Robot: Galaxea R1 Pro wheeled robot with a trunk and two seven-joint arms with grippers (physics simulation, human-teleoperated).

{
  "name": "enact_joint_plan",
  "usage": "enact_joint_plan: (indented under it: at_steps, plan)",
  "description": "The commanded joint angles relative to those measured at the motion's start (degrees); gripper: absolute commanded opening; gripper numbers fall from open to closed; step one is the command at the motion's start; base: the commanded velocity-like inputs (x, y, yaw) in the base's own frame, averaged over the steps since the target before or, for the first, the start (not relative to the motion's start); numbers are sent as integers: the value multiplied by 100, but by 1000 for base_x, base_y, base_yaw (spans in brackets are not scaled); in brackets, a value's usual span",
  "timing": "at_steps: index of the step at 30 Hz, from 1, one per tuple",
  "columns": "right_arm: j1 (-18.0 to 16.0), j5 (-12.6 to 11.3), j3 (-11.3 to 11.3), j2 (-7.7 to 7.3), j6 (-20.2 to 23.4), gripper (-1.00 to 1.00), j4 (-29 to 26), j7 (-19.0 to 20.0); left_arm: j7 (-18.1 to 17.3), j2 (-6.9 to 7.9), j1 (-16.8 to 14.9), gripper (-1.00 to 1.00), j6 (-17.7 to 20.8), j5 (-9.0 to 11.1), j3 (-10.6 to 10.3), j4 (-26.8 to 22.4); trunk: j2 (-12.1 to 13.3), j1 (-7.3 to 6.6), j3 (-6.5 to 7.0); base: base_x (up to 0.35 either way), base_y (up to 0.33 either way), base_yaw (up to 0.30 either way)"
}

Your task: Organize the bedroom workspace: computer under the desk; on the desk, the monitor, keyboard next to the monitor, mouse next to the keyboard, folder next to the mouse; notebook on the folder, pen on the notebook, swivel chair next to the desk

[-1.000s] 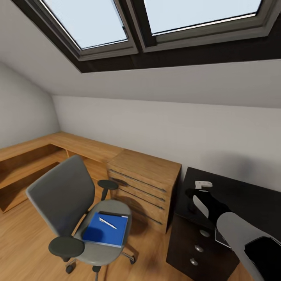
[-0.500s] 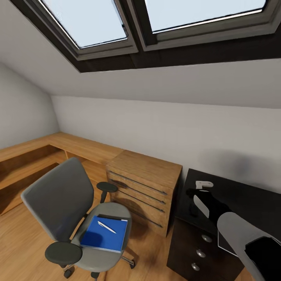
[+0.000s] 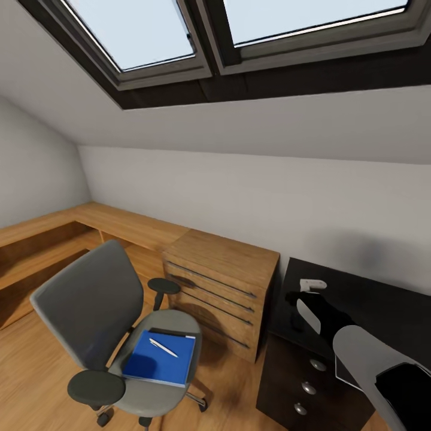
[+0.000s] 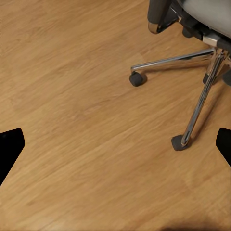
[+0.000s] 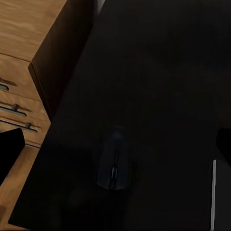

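Note:
The grey swivel chair [image 3: 90, 305] stands on the wood floor at lower left, apart from the black desk [image 3: 371, 299] at right. On its seat lies the blue folder [image 3: 160, 358] with a pale pen [image 3: 163, 347] on top; a dark thin edge shows at the folder's far side. My right gripper [image 5: 115, 147] hangs open over the desk's left end, directly above the dark mouse [image 5: 114, 164]. My left gripper [image 4: 115, 149] is open, high over the floor beside the chair's chrome base [image 4: 199, 91].
A wooden drawer chest [image 3: 221, 281] stands between chair and desk. Low wood shelf units [image 3: 60, 233] run along the left wall. A black drawer unit with silver knobs [image 3: 299, 383] sits under the desk. A skylight [image 3: 179, 36] is set in the sloped wall above.
The whole view has shifted slightly, so the camera moved; the chair now shows a little lower and further left. Nothing in the room moved and the right arm holds its pose.

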Motion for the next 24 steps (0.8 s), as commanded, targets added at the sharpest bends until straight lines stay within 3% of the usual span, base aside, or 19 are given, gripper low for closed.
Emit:
enact_joint_plan:
  at_steps: [1,10,17,24]
  plan:
    - [-4,-47,33,-8,37,100,-15,-41,56,0,-2,100,-3,-4,-49,-6,-48,23,-27,0,0,0]
    - [-4,-56,-63,-14,10,100,-32,-36,57,0,-2,100,-3,-4,-54,-6,-409,221,-188,0,0,0]
    - [-4,-50,-75,-23,-16,100,-57,-20,60,0,-2,100,-7,-4,-52,-7,-409,221,-188,0,0,0]
    - [-4,-48,-122,-26,-15,100,-63,-31,56,-7,-2,100,-12,-4,-55,-5,-689,375,-314,0,0,0]
